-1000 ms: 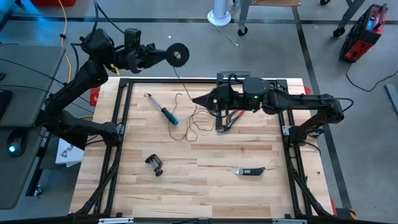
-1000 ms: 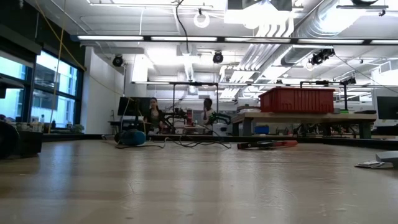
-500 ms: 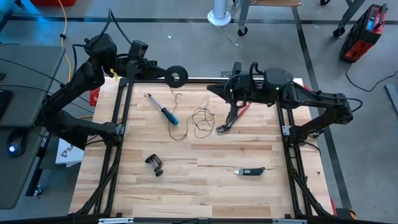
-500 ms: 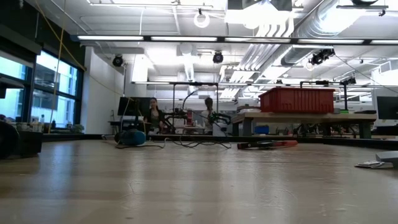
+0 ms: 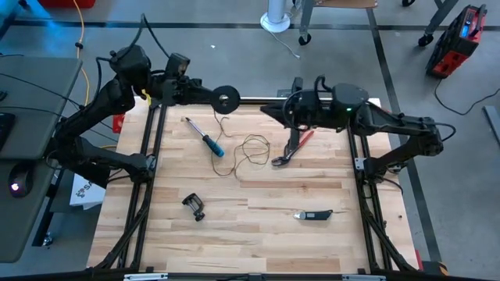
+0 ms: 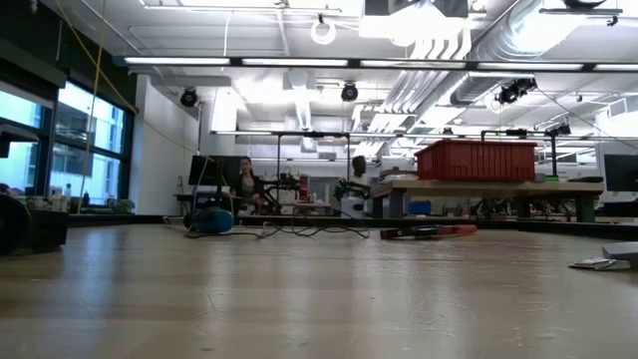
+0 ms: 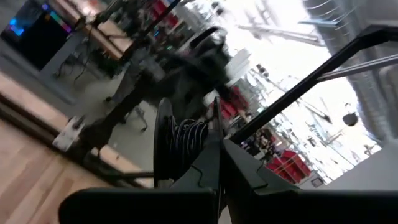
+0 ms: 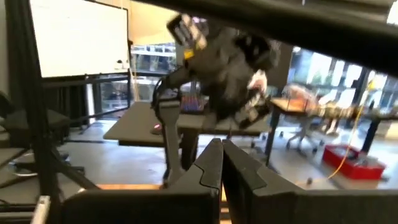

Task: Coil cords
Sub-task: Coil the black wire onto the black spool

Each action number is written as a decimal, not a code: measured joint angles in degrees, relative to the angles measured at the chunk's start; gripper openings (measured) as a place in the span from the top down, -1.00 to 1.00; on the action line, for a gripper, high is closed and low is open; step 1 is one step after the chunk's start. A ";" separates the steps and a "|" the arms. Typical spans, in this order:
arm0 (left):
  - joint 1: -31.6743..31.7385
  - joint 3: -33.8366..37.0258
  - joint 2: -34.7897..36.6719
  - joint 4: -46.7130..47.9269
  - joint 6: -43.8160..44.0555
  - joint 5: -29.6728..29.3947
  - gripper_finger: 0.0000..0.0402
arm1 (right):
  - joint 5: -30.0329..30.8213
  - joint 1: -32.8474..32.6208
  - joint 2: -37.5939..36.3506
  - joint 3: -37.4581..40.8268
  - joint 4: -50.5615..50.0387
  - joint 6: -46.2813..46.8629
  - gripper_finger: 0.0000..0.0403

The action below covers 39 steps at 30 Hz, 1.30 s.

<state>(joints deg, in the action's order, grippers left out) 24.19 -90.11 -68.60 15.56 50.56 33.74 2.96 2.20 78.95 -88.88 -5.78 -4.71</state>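
Note:
My left gripper (image 5: 214, 96) is shut on the small round black reel (image 5: 227, 98), above the table's far edge. The reel also shows in the left wrist view (image 7: 186, 140), wound with dark wire. The hair-thin dark cord (image 5: 248, 149) runs down from the reel and lies in loose loops on the wood. My right gripper (image 5: 266, 112) hovers shut, right of the reel and above the far part of the table. Nothing shows between its fingers (image 8: 221, 163). My left gripper holds the reel at its rim (image 7: 214, 144), on the side facing the arm. The fingers (image 7: 211, 177) hide the exact place. They come about level from the table's left. The reel is lifted clear, one flat face tilted toward the near edge, and the cord hangs slack below it.
Red pliers (image 5: 293, 147) lie right of the cord loops and a blue-handled screwdriver (image 5: 208, 140) lies left of them. A black clamp (image 5: 194, 206) and a black knife (image 5: 314, 215) lie nearer the front edge. People sit in the room behind the table (image 6: 244, 184).
My left gripper has carried the reel from beyond the far edge toward the near edge and down, stopping over the far rail. My right gripper has risen from the cord loops and gone toward the right and far edges. The loops have shifted slightly on the wood.

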 joint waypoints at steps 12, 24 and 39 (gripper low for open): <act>0.09 0.00 -0.19 -12.02 1.90 -1.46 1.00 | 0.04 0.20 10.94 0.02 4.90 7.15 0.23; 0.06 0.00 -0.24 -12.53 0.32 -3.02 1.00 | 1.83 0.17 17.23 0.02 7.58 -5.51 -0.07; 0.11 0.00 -0.24 -12.44 -1.26 -3.04 1.00 | 4.68 0.20 17.24 0.02 9.77 -8.75 0.35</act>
<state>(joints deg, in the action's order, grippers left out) 24.29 -90.11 -68.84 3.12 49.29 30.70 7.65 2.39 96.19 -88.86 3.99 -13.46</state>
